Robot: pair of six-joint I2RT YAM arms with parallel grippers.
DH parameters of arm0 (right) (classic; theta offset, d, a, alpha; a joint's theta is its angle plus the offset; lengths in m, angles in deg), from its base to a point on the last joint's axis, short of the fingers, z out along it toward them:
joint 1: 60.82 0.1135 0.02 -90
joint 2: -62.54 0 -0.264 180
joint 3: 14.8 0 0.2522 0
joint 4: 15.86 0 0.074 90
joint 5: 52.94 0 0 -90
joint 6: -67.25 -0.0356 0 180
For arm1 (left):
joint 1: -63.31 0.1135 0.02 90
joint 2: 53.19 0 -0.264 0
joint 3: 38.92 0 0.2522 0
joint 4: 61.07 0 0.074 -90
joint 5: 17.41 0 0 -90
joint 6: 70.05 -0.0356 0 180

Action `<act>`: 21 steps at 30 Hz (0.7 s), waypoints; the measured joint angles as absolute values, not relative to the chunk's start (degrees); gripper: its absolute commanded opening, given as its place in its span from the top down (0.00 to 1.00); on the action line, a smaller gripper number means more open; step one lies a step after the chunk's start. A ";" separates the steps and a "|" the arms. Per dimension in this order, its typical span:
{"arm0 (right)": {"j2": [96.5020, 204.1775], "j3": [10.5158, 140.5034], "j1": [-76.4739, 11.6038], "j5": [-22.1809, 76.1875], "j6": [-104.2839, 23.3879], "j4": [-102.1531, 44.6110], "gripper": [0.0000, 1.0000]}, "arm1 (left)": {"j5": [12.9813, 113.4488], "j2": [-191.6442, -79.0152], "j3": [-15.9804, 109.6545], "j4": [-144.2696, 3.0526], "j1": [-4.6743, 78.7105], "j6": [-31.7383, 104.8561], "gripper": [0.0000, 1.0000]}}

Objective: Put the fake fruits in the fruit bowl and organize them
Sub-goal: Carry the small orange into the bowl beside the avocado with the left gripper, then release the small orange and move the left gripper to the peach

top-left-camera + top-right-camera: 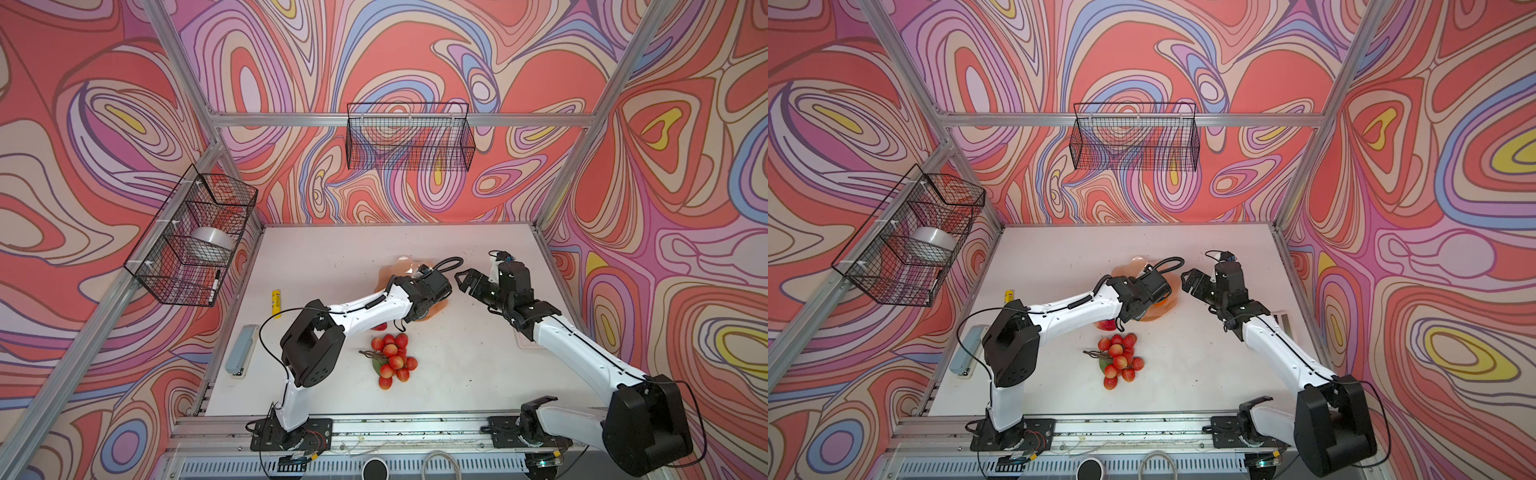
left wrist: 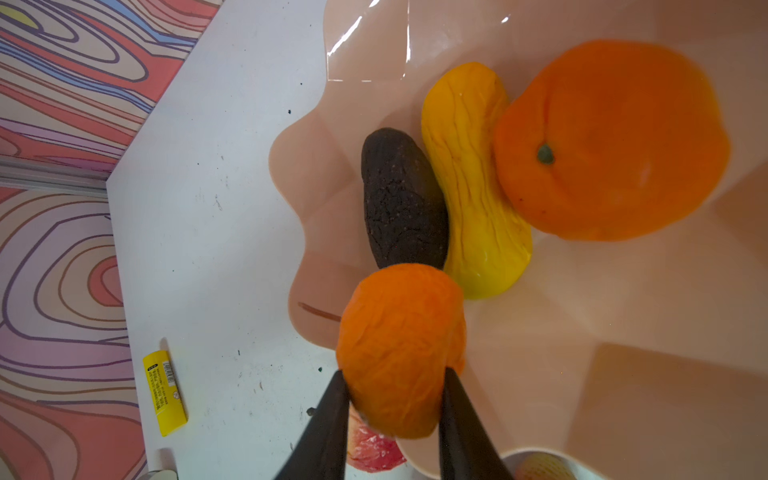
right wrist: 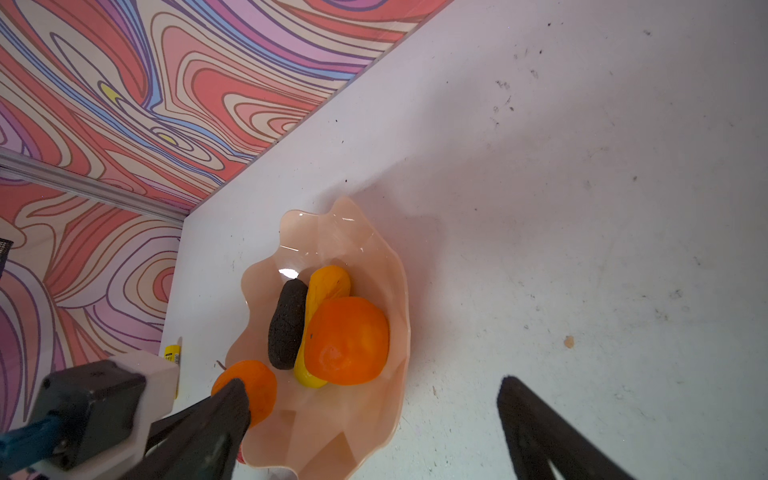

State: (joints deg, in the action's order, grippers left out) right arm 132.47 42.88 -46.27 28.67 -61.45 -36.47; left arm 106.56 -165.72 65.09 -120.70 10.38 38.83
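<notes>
In a top view the bunch of red berries (image 1: 392,361) is lying on the tabletop (image 1: 457,374) near the fruit bowl (image 1: 399,266). Left wrist view: the left end effector (image 2: 397,374) is pinching the small orange (image 2: 401,332) over the bowl's rim. Right wrist view: the right end effector (image 3: 372,386) is gaping wide, empty.

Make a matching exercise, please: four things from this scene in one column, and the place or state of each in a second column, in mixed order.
Things:
1. small orange
2. large orange
3. bunch of red berries
4. right gripper

Places or states:
A. open, holding nothing
B. lying in the fruit bowl
C. gripped by the left gripper
D. on the table, outside the bowl

Pairs: 1-C, 2-B, 3-D, 4-A
</notes>
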 measured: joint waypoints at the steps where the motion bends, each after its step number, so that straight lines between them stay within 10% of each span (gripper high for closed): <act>1: 132.47 42.88 -46.29 28.67 -61.45 -36.50 0.02 | 106.13 -165.78 65.09 -120.70 10.29 39.13 0.74; 13: 132.95 42.88 -46.29 28.70 -61.45 -36.52 0.02 | 104.95 -168.80 65.09 -121.48 9.22 40.68 0.70; 21: 132.95 42.88 -46.32 28.70 -61.45 -36.50 0.02 | 104.05 -168.86 65.09 -121.83 9.22 41.27 0.42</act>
